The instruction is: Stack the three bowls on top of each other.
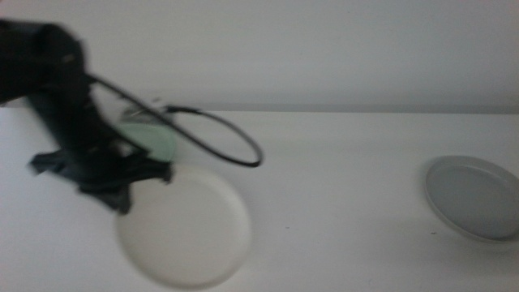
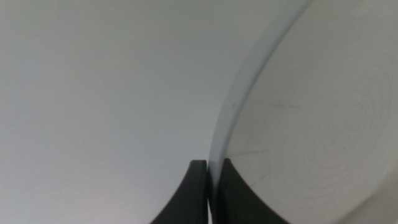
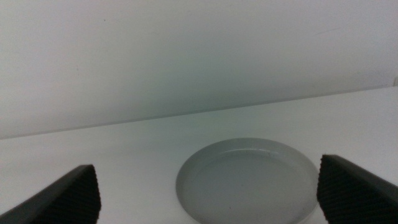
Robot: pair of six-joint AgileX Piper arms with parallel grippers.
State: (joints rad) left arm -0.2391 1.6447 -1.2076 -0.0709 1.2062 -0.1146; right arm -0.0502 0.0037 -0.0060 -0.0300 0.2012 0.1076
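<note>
At the left of the middle view, the left arm reaches in over the table (image 1: 349, 178), its dark left gripper (image 1: 134, 166) blurred but set at the upper left rim of the white bowl (image 1: 185, 235). That bowl sits low and left of centre in the frame, held up above the white tabletop. Directly behind the gripper, the pale mint green bowl (image 1: 154, 139) shows as a tilted green patch, half hidden by the arm; whether it is lifted clear of the table cannot be told from this view. A black cable (image 1: 231, 138) loops from the arm out toward the centre of the frame.

The left wrist view shows the left gripper's (image 2: 209, 186) two dark jaws drawn nearly together, pinching the thin pale rim of a bowl (image 2: 311, 124) whose broad surface fills the right half of that picture; the colour there is too washed out to name with certainty.

At the right edge of the middle view, the grey bowl (image 1: 474, 197) lies alone, well apart from the other two. In the right wrist view the right gripper (image 3: 211, 190) hangs with its jaws spread wide and holding nothing, one in each lower corner, with the grey bowl (image 3: 249, 180) on the table between and beyond them, in front of a plain pale wall (image 3: 186, 56).
</note>
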